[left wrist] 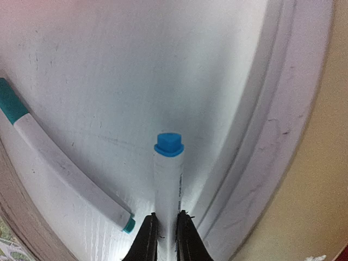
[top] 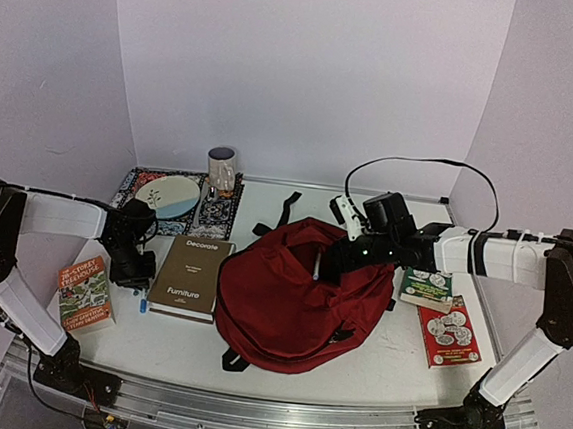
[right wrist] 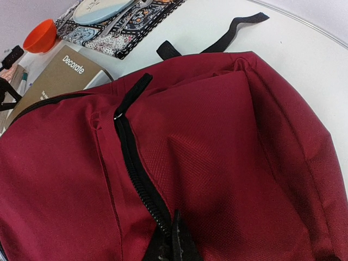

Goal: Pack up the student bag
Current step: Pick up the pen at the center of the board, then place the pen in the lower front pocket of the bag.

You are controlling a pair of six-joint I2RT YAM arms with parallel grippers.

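1. Where the white table (top: 373,373) has its middle, the student bag (top: 283,310) lies slumped, dark red; a black strap (top: 285,210) trails from its far side.
2. The right gripper (right wrist: 174,242) is on the far right part of the bag; in its wrist view the jaws are pinched together on the black zip (right wrist: 133,163), which runs away from them over the red fabric.
3. The left gripper (left wrist: 166,231) is low over the table, between the colourful book (top: 86,293) on its left and the brown book (top: 191,276) on its right; its jaws are clamped on the blue-capped marker (left wrist: 168,174), a white barrel that points away from the fingers.
4. A teal-capped marker (left wrist: 65,168), also white, lies on the table near the held one, apart from it.
5. Far left, a patterned mat (top: 132,183) carries a plate (top: 168,196); a mug (top: 221,169) stands at its far right corner.
6. Right of the bag lie a green book (top: 428,287) and, just nearer, a red book (top: 449,332).
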